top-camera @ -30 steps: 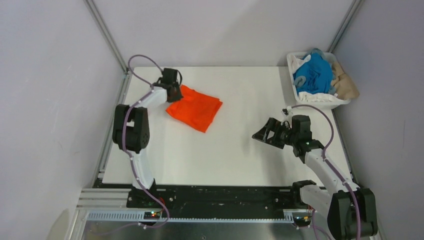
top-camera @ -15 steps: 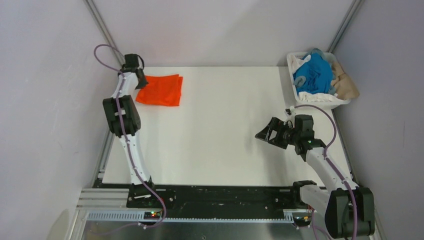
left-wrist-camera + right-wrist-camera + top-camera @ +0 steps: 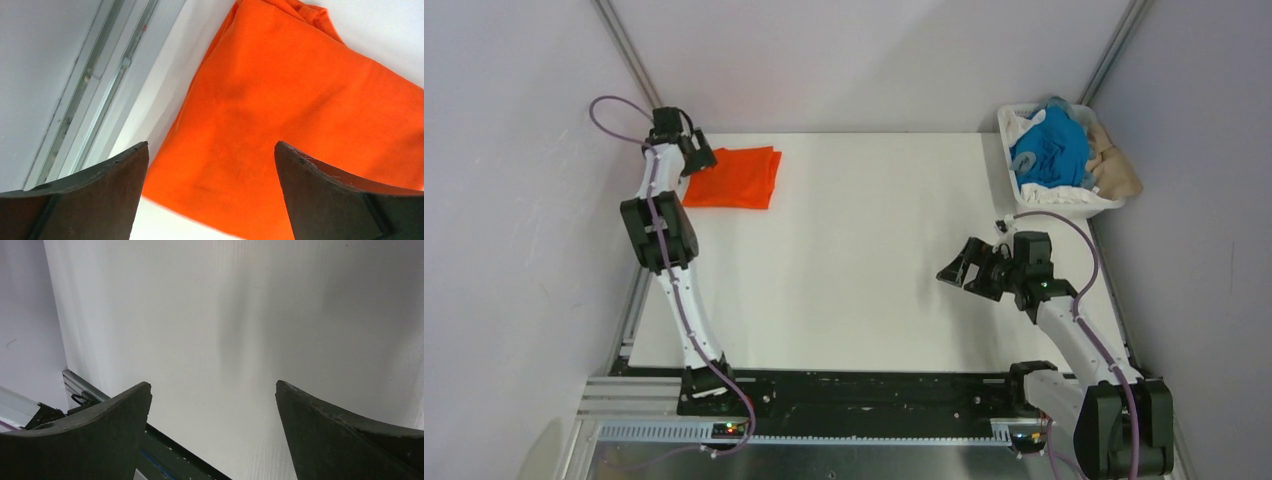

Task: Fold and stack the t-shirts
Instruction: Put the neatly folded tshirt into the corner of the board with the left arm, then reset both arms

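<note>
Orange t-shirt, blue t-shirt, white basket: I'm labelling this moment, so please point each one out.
orange t-shirt (image 3: 734,178), top external view, middle of the folded cloth
blue t-shirt (image 3: 1054,148), top external view, middle of the bunched cloth
white basket (image 3: 1064,202), top external view, its near wall

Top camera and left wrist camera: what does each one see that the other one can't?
Only the top camera shows the right gripper, open over the table, and the white basket holding a blue t-shirt, white cloth and beige cloth. Only the left wrist camera shows the left gripper close up, its dark fingers spread wide apart. Both show the folded orange t-shirt lying on the table.
</note>
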You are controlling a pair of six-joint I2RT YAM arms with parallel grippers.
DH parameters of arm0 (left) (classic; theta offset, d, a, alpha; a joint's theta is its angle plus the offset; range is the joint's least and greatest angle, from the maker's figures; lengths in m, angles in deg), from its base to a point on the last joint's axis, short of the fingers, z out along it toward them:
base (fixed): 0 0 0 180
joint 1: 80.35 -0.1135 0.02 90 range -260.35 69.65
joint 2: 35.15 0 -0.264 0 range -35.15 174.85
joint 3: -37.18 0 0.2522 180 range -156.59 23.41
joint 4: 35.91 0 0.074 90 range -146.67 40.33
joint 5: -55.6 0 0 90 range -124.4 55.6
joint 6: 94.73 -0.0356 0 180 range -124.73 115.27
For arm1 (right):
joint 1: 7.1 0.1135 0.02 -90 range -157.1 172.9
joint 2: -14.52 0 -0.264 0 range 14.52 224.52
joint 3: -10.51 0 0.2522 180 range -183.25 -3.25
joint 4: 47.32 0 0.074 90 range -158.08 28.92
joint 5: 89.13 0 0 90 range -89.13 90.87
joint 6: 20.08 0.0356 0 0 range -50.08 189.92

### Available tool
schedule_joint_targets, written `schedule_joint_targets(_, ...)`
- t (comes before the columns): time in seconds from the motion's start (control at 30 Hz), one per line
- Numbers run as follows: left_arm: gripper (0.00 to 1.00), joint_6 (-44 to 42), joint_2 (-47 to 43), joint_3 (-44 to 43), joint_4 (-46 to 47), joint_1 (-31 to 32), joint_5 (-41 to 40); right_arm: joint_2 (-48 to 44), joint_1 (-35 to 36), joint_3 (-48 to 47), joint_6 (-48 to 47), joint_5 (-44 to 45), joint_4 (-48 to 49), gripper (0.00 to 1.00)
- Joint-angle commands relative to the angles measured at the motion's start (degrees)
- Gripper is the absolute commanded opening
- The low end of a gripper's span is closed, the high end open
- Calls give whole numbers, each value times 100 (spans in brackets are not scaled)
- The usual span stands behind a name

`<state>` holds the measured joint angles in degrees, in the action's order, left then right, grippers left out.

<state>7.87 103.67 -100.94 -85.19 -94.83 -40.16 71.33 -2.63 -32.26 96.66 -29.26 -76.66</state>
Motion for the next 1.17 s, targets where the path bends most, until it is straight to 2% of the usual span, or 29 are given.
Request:
schedule_joint_targets(0.0, 100, 540, -1428, 330, 3, 43, -161, -122, -6, -141, -164, 165, -160, 100)
schedule_joint_targets(0.1, 100, 801, -2256, 1106, 21, 249, -329, -265, -7, 38, -155, 322, -182, 99)
schedule_joint_targets(0.2, 100, 828, -3095, 2019, 40, 796, -669, -521, 3, 80, -141, 443, -298, 99)
schedule_joint_targets(0.27, 100, 948, -3826, 2966, 292, 1231, -932, -734, 37, 153, -166, 457, -286, 99)
schedule_joint_targets(0.37, 100, 1225, -5165, 4851, 1050, 1902, -696, -1042, 50, 304, -160, 365, -224, 99)
schedule_joint_targets(0.4, 100, 1318, -5450, 5194, 1150, 2307, -728, -1171, 51, 398, -138, 358, -202, 99)
schedule_joint_targets(0.43, 100, 1520, -5976, 5901, 1324, 2523, -862, -1242, 48, 450, -74, 381, -192, 99)
schedule_joint_targets(0.47, 100, 1598, -6536, 6605, 1436, 3090, -1119, -1370, 46, 566, -38, 439, -150, 99)
schedule_joint_targets(0.5, 100, 1645, -6799, 6919, 1752, 3429, -1340, -1430, 46, 622, 11, 465, -111, 99)
schedule_joint_targets(0.53, 100, 1634, -7216, 7492, 1888, 4035, -1797, -1527, 52, 728, 31, 497, -94, 100)
schedule_joint_targets(0.6, 100, 1749, -7717, 8121, 2031, 4598, -2066, -1627, 56, 843, 133, 626, -69, 99)
schedule_joint_targets(0.7, 100, 2365, -8314, 8929, 2331, 4706, -1578, -1696, 52, 991, 227, 758, 32, 99)
schedule_joint_targets(0.8, 100, 2612, -9161, 9868, 2663, 4719, -1171, -1740, 58, 1072, 278, 869, 84, 99)
schedule_joint_targets(0.87, 100, 2677, -9661, 10291, 2693, 4720, -1272, -1774, 58, 1114, 311, 931, 139, 99)
schedule_joint_targets(1.0, 100, 2676, -10436, 10693, 2695, 4725, -1477, -1808, 58, 1134, 324, 998, 178, 99)
schedule_joint_targets(1.13, 100, 2555, -10662, 10659, 2695, 4725, -1609, -1925, 59, 1135, 416, 987, 273, 99)
